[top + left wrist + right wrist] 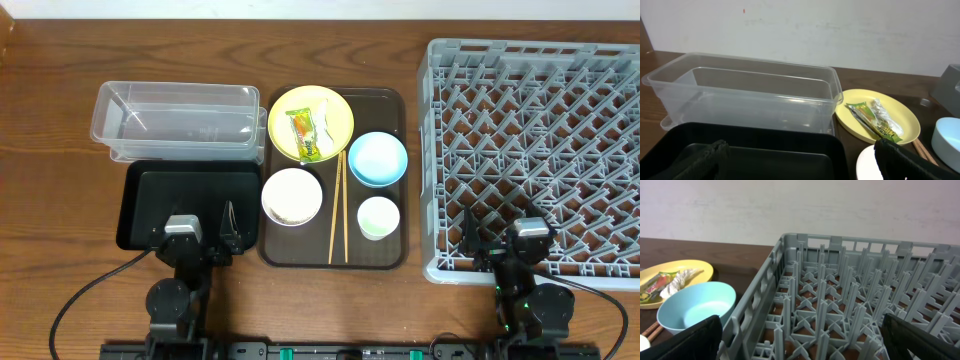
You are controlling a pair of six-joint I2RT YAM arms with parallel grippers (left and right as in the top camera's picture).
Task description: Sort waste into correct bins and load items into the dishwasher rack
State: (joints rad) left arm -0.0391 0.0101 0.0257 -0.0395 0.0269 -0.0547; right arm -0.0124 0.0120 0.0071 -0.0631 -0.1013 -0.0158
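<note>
Overhead view with both wrist views; clock directions refer to the overhead view. The left gripper has its jaws released and spread wide, holding nothing, poised over the 6 o'clock edge of the black tray. The right gripper is likewise released and empty, over the 6 o'clock rim of the dishwasher rack.

At 12 o'clock of the black tray, touching it, stands the clear tub. Both bins show nothing inside. The rack, filling the 3 o'clock side of the surface, shows only bare lattice and pegs.

Between bins and rack lies the brown serving tray, and everything to be handled sits on it. The yellow plate is at its 11 o'clock corner and carries the snack wrapper with the white scrap beside it. The light blue bowl is at 2 o'clock, the white bowl at 8 o'clock and the small cup at 4 o'clock. The chopsticks run from 12 to 6 o'clock between the two bowls. Loose rice cannot be made out at this size.

Judged from this layout, no step is complete: the waste is unsorted and no item is loaded. All sorting and all five rack placements are left to do, with the wrapper on the plate the likeliest starting point for the left arm.
</note>
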